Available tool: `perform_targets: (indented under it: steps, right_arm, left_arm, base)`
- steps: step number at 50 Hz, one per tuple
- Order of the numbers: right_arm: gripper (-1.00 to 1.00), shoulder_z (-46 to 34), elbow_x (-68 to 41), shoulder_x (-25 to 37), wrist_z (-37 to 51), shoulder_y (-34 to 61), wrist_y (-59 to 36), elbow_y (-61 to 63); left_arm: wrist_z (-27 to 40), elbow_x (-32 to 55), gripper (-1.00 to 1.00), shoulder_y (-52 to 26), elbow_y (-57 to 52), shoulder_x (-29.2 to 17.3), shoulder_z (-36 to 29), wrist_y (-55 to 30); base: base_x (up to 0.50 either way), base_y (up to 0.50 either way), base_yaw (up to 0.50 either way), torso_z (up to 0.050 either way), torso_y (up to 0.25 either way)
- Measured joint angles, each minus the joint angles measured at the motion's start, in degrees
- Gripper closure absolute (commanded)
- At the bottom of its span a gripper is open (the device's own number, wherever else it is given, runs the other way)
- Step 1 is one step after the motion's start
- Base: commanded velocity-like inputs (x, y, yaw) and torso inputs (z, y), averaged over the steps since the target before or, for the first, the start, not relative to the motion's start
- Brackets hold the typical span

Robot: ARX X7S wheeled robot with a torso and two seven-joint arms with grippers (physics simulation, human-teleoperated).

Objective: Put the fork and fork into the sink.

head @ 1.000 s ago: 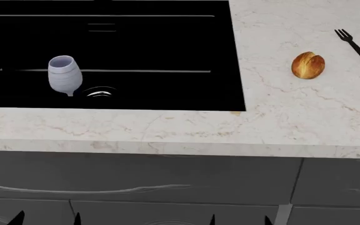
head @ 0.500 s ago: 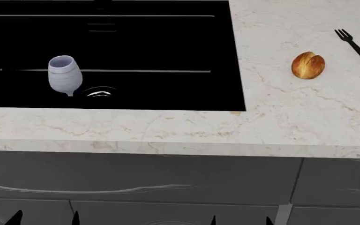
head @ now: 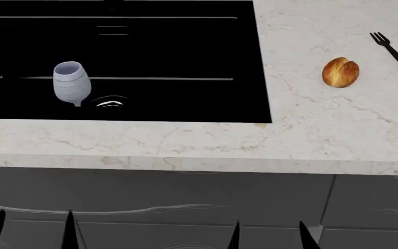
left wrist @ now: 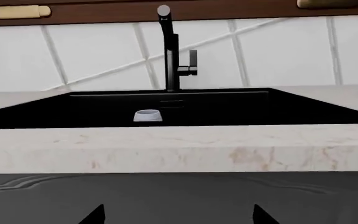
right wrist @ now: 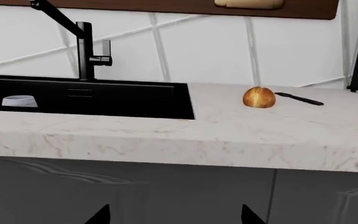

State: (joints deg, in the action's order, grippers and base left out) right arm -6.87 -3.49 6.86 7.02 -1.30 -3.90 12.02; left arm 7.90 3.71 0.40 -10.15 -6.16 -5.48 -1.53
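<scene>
Left gripper point(head: 31, 231) fingertips have risen a bit further into view, spread wide like my right gripper point(head: 268, 236), both empty below the counter edge, so I'm only starting; fork point(head: 393, 52) lies far right past the roll point(head: 341, 72), well apart from the sink point(head: 185, 52).

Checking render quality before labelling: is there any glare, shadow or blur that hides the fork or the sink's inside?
Head view: sharp, evenly lit; fork crisp on pale worktop; sink near uniformly black, only the drain glints. Right wrist view: fork small but clear. Left wrist view: sink interior dark, no blur.
</scene>
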Motion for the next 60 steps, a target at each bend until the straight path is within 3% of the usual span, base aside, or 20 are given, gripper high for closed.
perform_targets:
  steps: [10,20,34,42,60]
  right_arm:
    - [-1.00,-0.2,0.5,1.7,0.7,0.9,-3.3,6.2]
    - [-1.00,0.3,-0.7,4.6,-0.3,4.3,-11.5,13.0]
    - [-1.00,3.7,-3.7,9.2,-1.0,14.1,-34.8,24.0]
    - [-1.00,7.7,-5.3,11.0,-0.1,23.1,-50.0,28.0]
    - [-1.00,14.6,-10.3,16.0,-3.4,43.1,-73.5,31.6]
  left_arm:
    - [0.5,0.2,-1.00,-2.3,-5.5,-1.5,-0.6,-4.5]
    - [-0.4,4.2,-1.00,-9.6,-13.8,-3.4,0.2,-19.5]
    - [-1.0,10.1,-1.00,-22.8,-18.4,-5.6,2.6,-39.0]
    - [-1.4,11.3,-1.00,-29.6,-15.0,-6.6,3.9,-42.6]
    - [0.1,13.2,-1.00,-42.3,-10.6,-8.4,6.6,-53.1]
  base:
    - [0.00,0.00,0.00,0.000,0.000]
    - [0.00,0.00,0.00,0.000,0.000]
    - [0.00,0.00,0.00,0.000,0.000]
    - [0.00,0.00,0.00,0.000,0.000]
    - [0.00,0.00,0.00,0.000,0.000]
